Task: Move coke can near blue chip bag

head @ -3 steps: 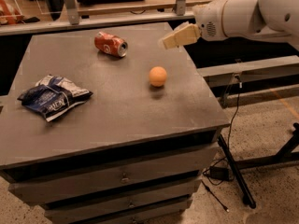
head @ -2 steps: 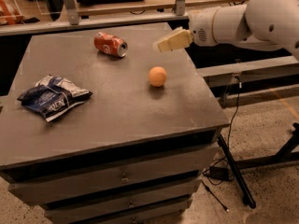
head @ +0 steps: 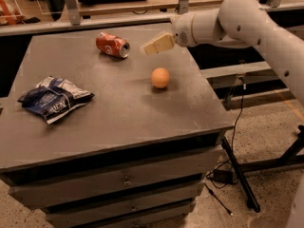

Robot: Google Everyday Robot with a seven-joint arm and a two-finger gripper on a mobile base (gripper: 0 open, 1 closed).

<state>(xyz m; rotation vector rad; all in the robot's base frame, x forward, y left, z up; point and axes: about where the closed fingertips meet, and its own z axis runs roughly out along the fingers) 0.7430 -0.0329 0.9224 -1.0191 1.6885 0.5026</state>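
Observation:
The coke can [head: 113,44] is red with white markings and lies on its side at the far middle of the dark table [head: 118,113], silver top facing right. The blue chip bag [head: 53,98] is dark blue and white, wrinkled, and lies flat near the table's left edge. My gripper [head: 155,45] hangs above the table just right of the can, its cream fingers pointing left toward the can, a short gap away and not touching it. The white arm comes in from the right.
An orange ball [head: 160,77] sits on the table below the gripper, right of centre. The table has drawers in front. A shelf rail with metal posts [head: 71,6] runs behind it. Cables and a black stand leg [head: 237,170] lie on the floor to the right.
The arm has swung left across the table's far right side. The gripper has come from past the ball to just beside the can. Can, bag and ball have not moved.

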